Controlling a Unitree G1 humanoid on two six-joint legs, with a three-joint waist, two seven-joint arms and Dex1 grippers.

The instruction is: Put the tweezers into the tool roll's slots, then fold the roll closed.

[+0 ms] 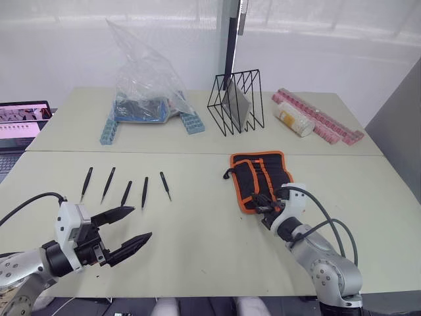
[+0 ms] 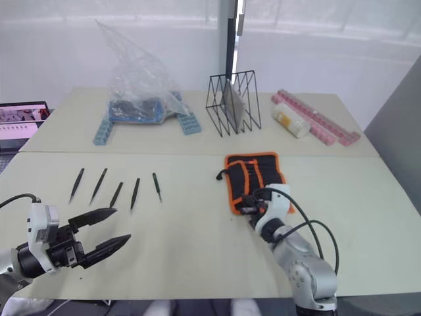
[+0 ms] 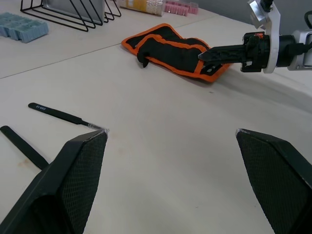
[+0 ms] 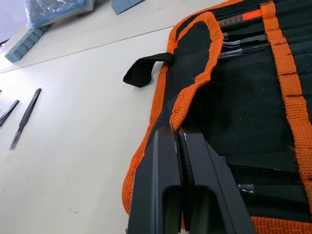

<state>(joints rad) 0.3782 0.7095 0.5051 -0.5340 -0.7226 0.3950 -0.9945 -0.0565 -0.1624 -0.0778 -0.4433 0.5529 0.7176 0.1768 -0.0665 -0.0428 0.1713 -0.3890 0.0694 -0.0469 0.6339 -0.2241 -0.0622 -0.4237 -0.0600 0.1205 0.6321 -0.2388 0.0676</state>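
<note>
Black two-fingered left gripper point(image 1: 128, 230) hovers above the pale bench point(image 1: 197, 243) with jaws released, holding nothing. Just beyond it, five slim black pointed tweezers point(image 1: 126, 185) lie in a row on the bench, apart from one another. Well to their right lies the black fabric tool roll with orange edging point(image 1: 260, 178), partly folded. The right gripper point(image 4: 178, 161) has its jaws clenched on the roll's orange-edged near flap.

Each tool, left point(image 1: 127, 227) and right point(image 1: 266, 205), has two black tapered fingers on a white block, behind which grey rounded arm joints trail black cables.
</note>
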